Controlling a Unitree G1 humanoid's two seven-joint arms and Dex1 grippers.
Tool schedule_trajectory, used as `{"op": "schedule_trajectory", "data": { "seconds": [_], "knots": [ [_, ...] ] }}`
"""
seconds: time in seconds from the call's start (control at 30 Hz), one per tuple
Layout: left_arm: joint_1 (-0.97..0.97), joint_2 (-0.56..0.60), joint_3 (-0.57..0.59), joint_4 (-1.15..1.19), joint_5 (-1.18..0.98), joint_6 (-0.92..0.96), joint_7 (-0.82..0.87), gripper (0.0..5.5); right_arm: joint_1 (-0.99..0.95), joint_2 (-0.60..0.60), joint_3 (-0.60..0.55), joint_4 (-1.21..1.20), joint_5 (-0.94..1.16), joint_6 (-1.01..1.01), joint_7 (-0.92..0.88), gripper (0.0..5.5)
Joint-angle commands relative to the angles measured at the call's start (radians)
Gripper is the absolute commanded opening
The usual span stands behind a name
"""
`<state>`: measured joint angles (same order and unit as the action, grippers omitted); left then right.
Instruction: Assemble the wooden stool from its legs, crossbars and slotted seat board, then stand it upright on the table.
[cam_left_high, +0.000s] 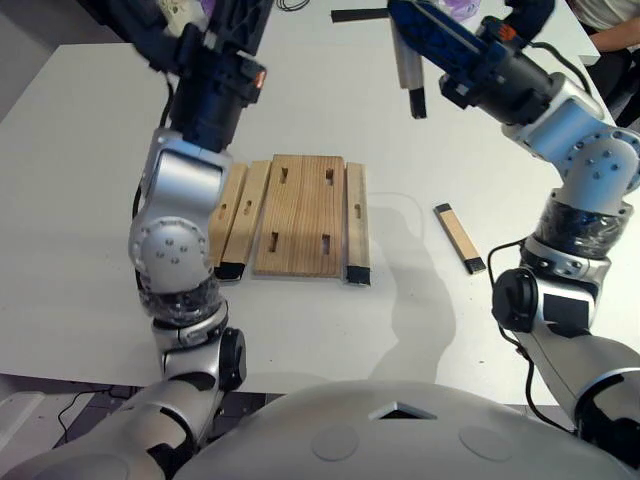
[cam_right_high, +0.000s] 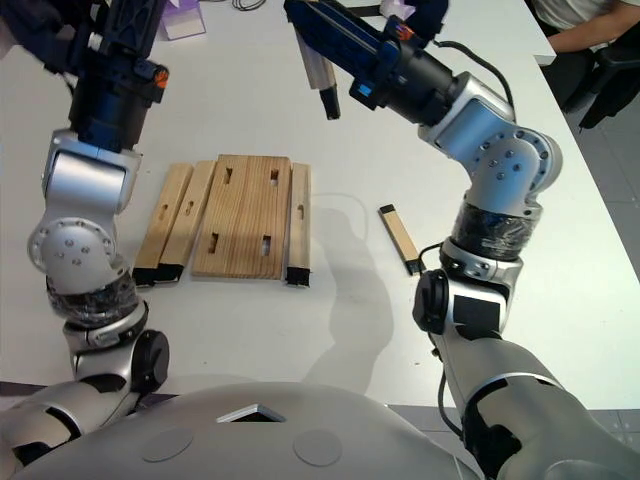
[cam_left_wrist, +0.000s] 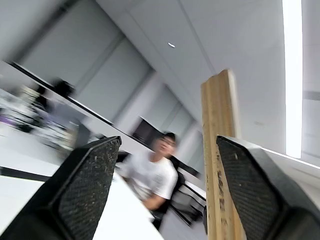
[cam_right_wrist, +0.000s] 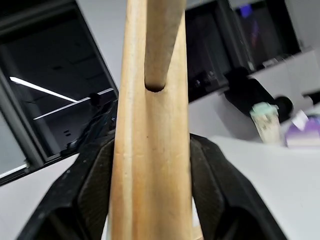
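Seat board (cam_right_high: 245, 215) is lying flat, slots up, on the table (cam_right_high: 560, 250) in the head views. Two legs (cam_right_high: 165, 220) are lying side by side along its left edge, a third leg (cam_right_high: 297, 225) along its right, and a short crossbar (cam_right_high: 400, 238) well apart to the right. Both arms are bending sharply at the elbow and rising over the far side; the right gripper (cam_right_high: 315, 25) is dangling a fourth leg (cam_right_high: 322, 75).

Left wrist view: the left gripper (cam_left_wrist: 167, 147) is pointing upward, pads (cam_left_wrist: 85, 190) spread wide, with a wooden piece (cam_left_wrist: 220, 150) standing just beside one pad.

Right wrist view: both fingers (cam_right_wrist: 90, 190) are clamping the fourth leg.
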<state>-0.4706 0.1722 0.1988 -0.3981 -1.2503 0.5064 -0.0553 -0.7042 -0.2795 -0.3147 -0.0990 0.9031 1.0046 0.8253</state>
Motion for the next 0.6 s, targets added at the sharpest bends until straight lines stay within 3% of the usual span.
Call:
{"op": "schedule_trajectory", "data": {
  "seconds": [0.03, 0.2, 0.6],
  "knots": [
    [-0.124, 0.086, 0.017, 0.112, -0.145, 0.132, -0.103, 3.53, -0.036, -0.126, 0.044, 0.064, -0.012, -0.086, 0.197, 2.08],
    [-0.234, 0.159, 0.01, 0.216, -0.203, 0.246, -0.227, 3.53, -0.108, -0.159, 0.093, 0.168, -0.034, -0.165, 0.305, 2.08],
    [-0.212, 0.247, -0.003, 0.15, -0.174, 0.334, -0.44, 3.53, -0.103, -0.246, 0.234, 0.19, -0.08, -0.197, 0.514, 2.08]
  ]
}}
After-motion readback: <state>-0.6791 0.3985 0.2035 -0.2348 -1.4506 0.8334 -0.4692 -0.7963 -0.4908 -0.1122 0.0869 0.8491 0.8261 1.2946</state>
